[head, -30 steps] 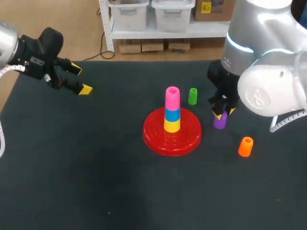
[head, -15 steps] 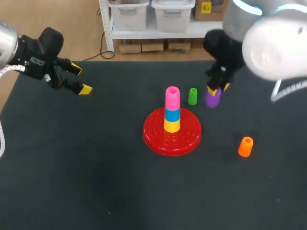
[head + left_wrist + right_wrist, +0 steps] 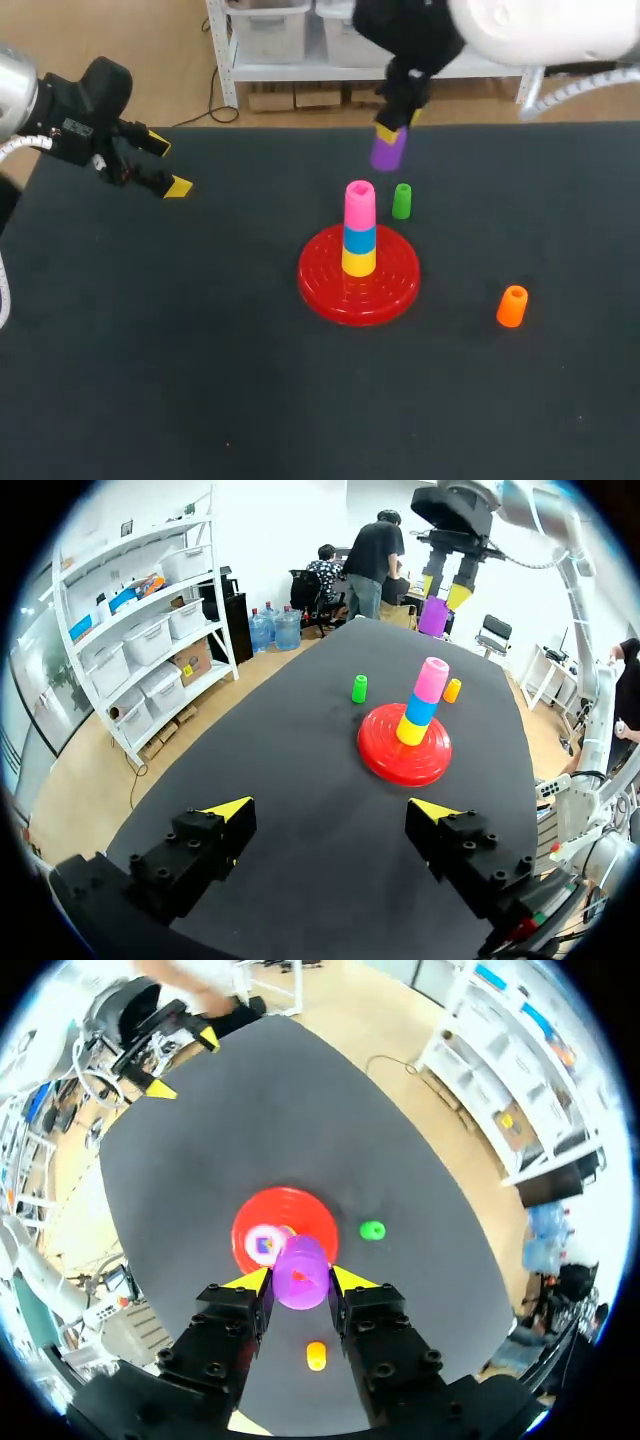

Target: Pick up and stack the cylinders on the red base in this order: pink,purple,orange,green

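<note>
Right claw holds the purple cylinder in the air over the worktop.
Its yellow tips grip the cylinder from both sides, high up and beyond the pink cylinder, which tops the yellow and blue pieces on the red base. The green cylinder stands just beside the base, the orange cylinder well apart. The left claw hangs wide open, empty.
</note>
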Action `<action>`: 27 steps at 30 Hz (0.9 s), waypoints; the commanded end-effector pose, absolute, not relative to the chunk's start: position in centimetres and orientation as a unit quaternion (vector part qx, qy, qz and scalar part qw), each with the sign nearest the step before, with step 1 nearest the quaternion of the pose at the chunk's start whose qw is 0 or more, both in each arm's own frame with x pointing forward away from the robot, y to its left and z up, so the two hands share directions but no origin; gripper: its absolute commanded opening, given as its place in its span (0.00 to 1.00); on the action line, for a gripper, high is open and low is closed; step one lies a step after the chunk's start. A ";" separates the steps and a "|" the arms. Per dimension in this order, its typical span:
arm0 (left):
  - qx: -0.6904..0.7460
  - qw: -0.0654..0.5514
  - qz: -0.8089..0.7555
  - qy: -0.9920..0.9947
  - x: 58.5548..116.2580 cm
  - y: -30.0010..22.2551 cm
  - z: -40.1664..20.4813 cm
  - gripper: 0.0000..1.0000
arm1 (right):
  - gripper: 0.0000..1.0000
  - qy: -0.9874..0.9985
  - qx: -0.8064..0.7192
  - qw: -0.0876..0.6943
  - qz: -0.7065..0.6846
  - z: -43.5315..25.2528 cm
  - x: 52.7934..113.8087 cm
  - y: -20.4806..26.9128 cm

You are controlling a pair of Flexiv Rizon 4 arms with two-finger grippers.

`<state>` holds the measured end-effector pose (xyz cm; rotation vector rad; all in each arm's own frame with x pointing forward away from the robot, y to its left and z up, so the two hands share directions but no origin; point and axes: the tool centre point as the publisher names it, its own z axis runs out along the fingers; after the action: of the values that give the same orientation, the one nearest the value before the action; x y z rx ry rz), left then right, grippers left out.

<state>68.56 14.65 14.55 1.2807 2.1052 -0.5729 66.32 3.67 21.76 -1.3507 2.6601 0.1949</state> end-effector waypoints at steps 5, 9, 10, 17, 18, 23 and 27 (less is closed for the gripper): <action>0.483 0.304 -0.217 0.792 68.5 14.7 14.5 1.00 | 0.00 0.870 -0.482 0.042 0.092 21.5 66.3 6.2; 0.483 0.304 -0.217 0.792 68.5 14.7 14.5 1.00 | 0.00 0.870 -0.482 0.042 0.092 21.5 66.3 6.2; 0.483 0.304 -0.217 0.792 68.5 14.7 14.5 1.00 | 0.00 0.870 -0.482 0.042 0.092 21.5 66.3 6.2; 0.483 0.304 -0.217 0.792 68.5 14.7 14.5 1.00 | 0.00 0.870 -0.482 0.042 0.092 21.5 66.3 6.2; 0.483 0.304 -0.217 0.792 68.5 14.7 14.5 1.00 | 0.00 0.870 -0.482 0.042 0.092 21.5 66.3 6.2; 0.483 0.304 -0.217 0.792 68.5 14.7 14.5 1.00 | 0.00 0.870 -0.482 0.042 0.092 21.5 66.3 6.2; 0.483 0.304 -0.217 0.792 68.5 14.7 14.5 1.00 | 0.00 0.873 -0.480 0.029 0.082 21.3 66.2 6.1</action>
<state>68.56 14.65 14.54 1.2807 2.1053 -0.5728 66.30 5.98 21.40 -1.4827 2.6805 0.2642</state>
